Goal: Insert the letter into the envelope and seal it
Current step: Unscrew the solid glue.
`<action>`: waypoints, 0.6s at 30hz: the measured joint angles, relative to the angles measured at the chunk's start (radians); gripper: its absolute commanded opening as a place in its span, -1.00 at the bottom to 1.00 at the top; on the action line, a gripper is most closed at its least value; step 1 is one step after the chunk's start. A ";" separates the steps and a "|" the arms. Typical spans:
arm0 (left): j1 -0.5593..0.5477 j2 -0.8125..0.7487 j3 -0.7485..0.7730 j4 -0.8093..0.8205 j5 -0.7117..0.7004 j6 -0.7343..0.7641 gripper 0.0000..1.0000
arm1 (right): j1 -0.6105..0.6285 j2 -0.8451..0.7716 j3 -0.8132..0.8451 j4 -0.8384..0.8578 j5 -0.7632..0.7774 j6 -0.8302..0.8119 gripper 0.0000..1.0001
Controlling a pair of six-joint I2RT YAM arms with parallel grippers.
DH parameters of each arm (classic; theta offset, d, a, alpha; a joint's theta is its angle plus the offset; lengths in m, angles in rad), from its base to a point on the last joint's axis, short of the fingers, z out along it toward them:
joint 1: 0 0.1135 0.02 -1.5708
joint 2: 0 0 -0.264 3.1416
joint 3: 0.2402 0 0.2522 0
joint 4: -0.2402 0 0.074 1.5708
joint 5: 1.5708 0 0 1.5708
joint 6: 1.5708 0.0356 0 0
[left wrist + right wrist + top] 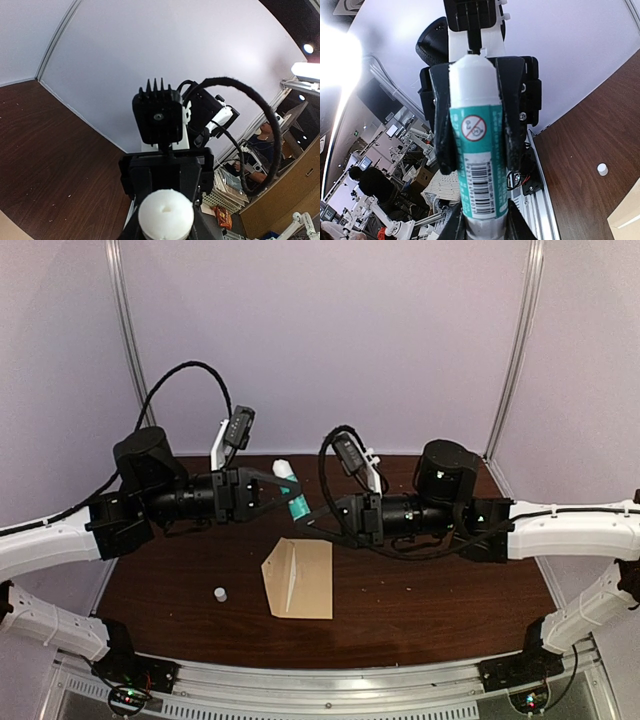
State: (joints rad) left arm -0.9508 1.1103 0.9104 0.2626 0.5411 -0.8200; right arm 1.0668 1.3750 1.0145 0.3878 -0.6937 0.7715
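Both arms are up off the table, left gripper and right gripper each clamped narrow on the same glue stick. The envelope lies flat just below them; the letter can't be made out, maybe it's inside. Likely risk: the arms pull or twist unevenly, the stick slips free, drops and smears glue in the wrong spot

Over the far half of the desk the two arms met. The left gripper and right gripper both had their fingers clamped on one glue stick, barring any approach to the envelope from twelve o'clock. A small white cap stood near it at nine o'clock. From three through six o'clock bare desk gave open passage. The enclosure walls closed off the far side.
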 measured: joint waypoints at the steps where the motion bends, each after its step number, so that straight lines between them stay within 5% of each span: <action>1: 0.000 0.000 0.000 0.000 -0.004 0.000 -1.00 | -0.001 -0.001 0.000 -0.001 0.001 -0.001 -0.30; 5: -0.003 -0.010 0.000 -0.031 -0.054 -0.006 -1.00 | -0.012 -0.043 -0.002 -0.059 0.052 -0.021 0.21; 10: -0.003 -0.021 0.001 -0.112 -0.175 -0.061 -1.00 | -0.014 -0.120 0.031 -0.213 0.199 -0.118 0.50; 18: -0.003 -0.021 0.002 -0.175 -0.255 -0.124 -1.00 | 0.098 -0.077 0.185 -0.524 0.491 -0.293 0.42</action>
State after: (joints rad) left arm -0.9535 1.0893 0.9127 0.0872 0.2863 -0.9436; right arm 1.1648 1.2980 1.1992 -0.1360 -0.2028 0.4789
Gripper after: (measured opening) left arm 0.218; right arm 0.761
